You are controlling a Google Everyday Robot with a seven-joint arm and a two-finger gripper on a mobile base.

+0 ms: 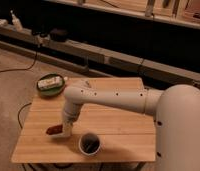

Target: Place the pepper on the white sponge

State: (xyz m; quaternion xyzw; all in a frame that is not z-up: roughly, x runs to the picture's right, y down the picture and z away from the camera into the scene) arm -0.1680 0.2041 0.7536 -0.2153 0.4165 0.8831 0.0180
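Gripping one pepper in the hand, low over table | one cup | one bowl

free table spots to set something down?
Bare wood: the table's far right, behind the arm; front-left corner, below the pepper. Crowded: the hand by the pepper, cup beside it, green bowl far left.

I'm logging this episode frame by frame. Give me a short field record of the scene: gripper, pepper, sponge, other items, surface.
gripper: low over the table's front left, at the pepper
pepper: reddish piece held in the gripper
white sponge: in the green bowl
green bowl: back left corner, holding pale items
dark cup: front centre, upright
table: wooden slats
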